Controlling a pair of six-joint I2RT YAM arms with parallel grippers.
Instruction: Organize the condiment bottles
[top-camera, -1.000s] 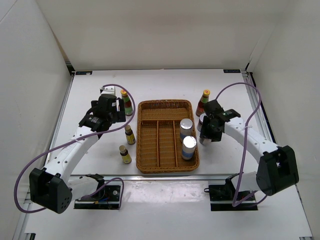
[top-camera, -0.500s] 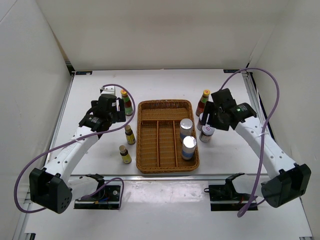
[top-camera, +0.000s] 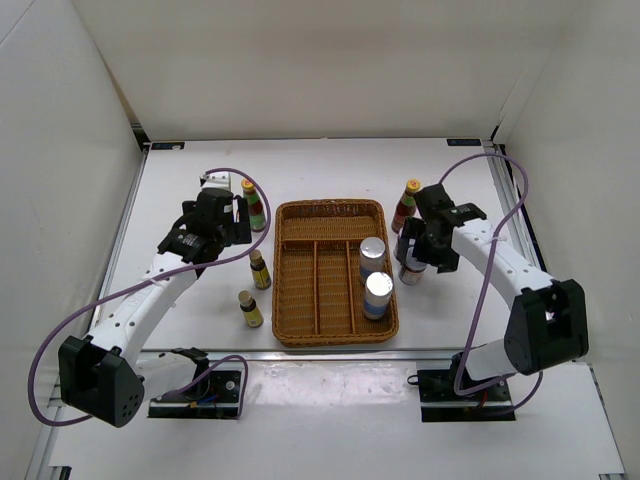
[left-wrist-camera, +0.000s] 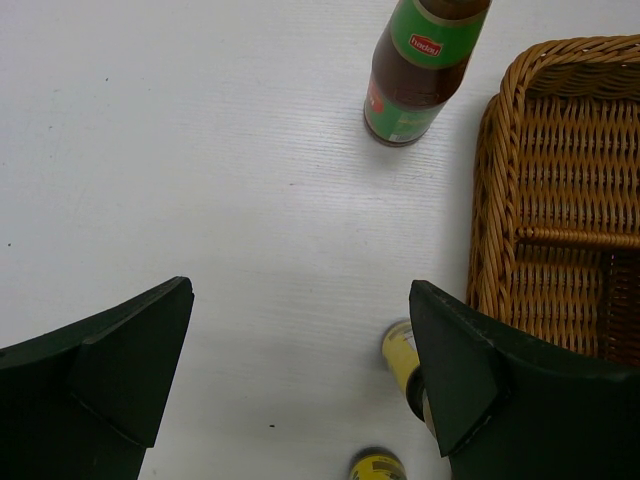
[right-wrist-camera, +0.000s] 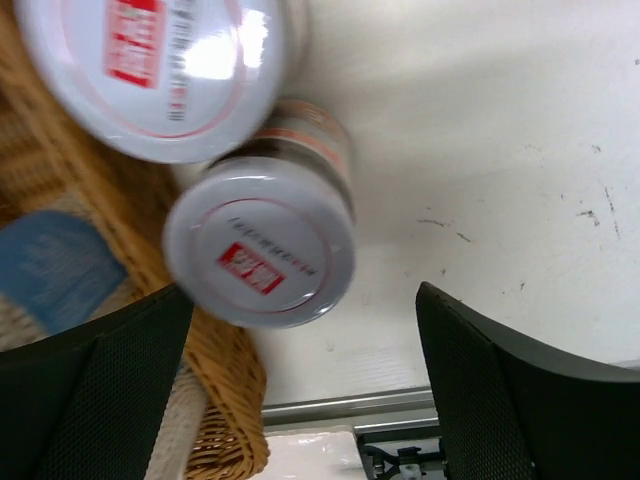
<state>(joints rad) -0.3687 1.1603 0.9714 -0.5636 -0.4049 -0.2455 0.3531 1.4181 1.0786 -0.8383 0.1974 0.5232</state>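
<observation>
In the right wrist view, a silver-lidded jar (right-wrist-camera: 260, 255) stands on the table against the wicker tray (right-wrist-camera: 222, 400). A second jar's lid (right-wrist-camera: 155, 70) is close beside it. My right gripper (right-wrist-camera: 300, 300) hangs over them, open and holding nothing. From above, that gripper (top-camera: 418, 248) covers most of the jar (top-camera: 410, 270). Two more jars (top-camera: 372, 258) (top-camera: 378, 295) stand in the tray's right compartment. A red sauce bottle (top-camera: 406, 205) stands behind the right gripper. My left gripper (left-wrist-camera: 300, 295) is open above bare table, with a red bottle (left-wrist-camera: 415, 70) ahead of it and two small brown bottles (left-wrist-camera: 405, 360) (left-wrist-camera: 375, 465) below.
The wicker tray (top-camera: 335, 205) sits in the middle of the table, divided into long compartments; the left and middle ones hold nothing. White walls enclose the table on three sides. The right arm's purple cable loops over the table's right side.
My right gripper has opened and let go of the jar, which now stands on the table by the tray's right rim. The right arm shifted above it. The left arm has not moved.
</observation>
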